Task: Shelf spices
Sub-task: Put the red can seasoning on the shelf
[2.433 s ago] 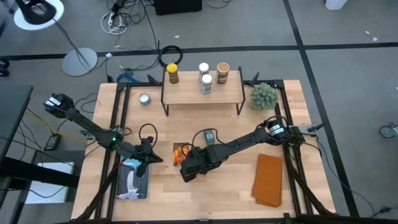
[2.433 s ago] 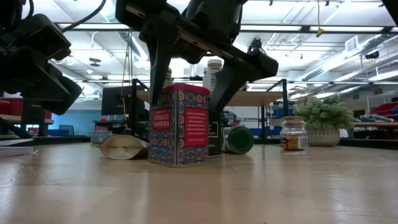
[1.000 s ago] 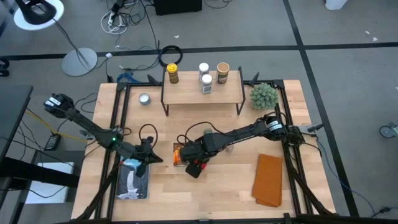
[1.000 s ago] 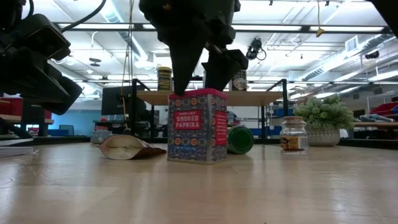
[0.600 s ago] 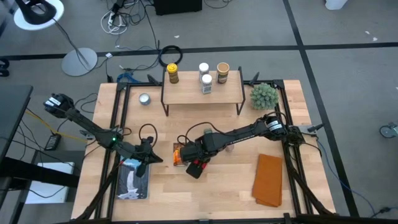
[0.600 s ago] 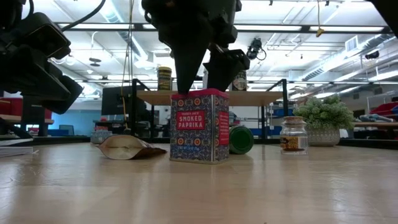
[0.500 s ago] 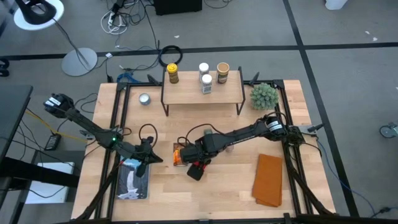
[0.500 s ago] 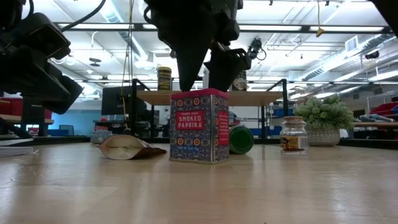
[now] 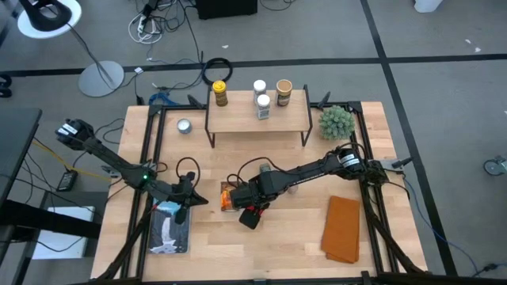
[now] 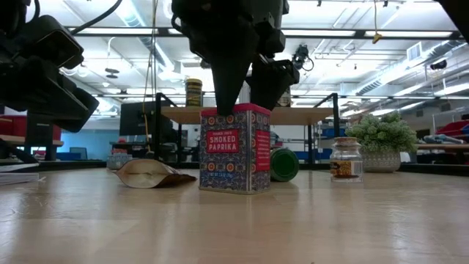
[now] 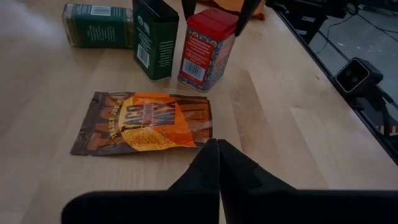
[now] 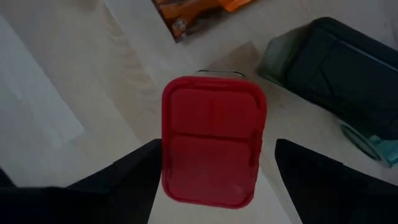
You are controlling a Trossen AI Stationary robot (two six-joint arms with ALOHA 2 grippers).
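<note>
The red tin (image 10: 234,149) stands upright on the table near its middle, with my right gripper (image 12: 217,144) over it, open around its lid. Beside the tin are a dark box (image 11: 155,37), a green jar lying on its side (image 11: 99,25) and a flat orange packet (image 11: 140,121). A small glass jar (image 10: 346,158) stands farther right. The shelf (image 9: 257,119) at the far edge carries four jars with yellow, white and tan lids. My left gripper (image 11: 217,152) hangs shut over the table just left of the packet, touching nothing. My right gripper has the red tin's lid between its two fingers (image 12: 130,177). The fingers come from above, pointing steeply down, and reach only the top of the tin. The tin stays upright with its base on the table.
A spiky green plant (image 9: 335,121) stands at the far right, a flat round silver tin (image 9: 184,125) left of the shelf. An orange cloth (image 9: 343,229) lies at the near right, a flat booklet (image 9: 169,228) under my left arm.
The red tin has turned a little about its upright axis between my right gripper's fingers, staying upright on the table.
</note>
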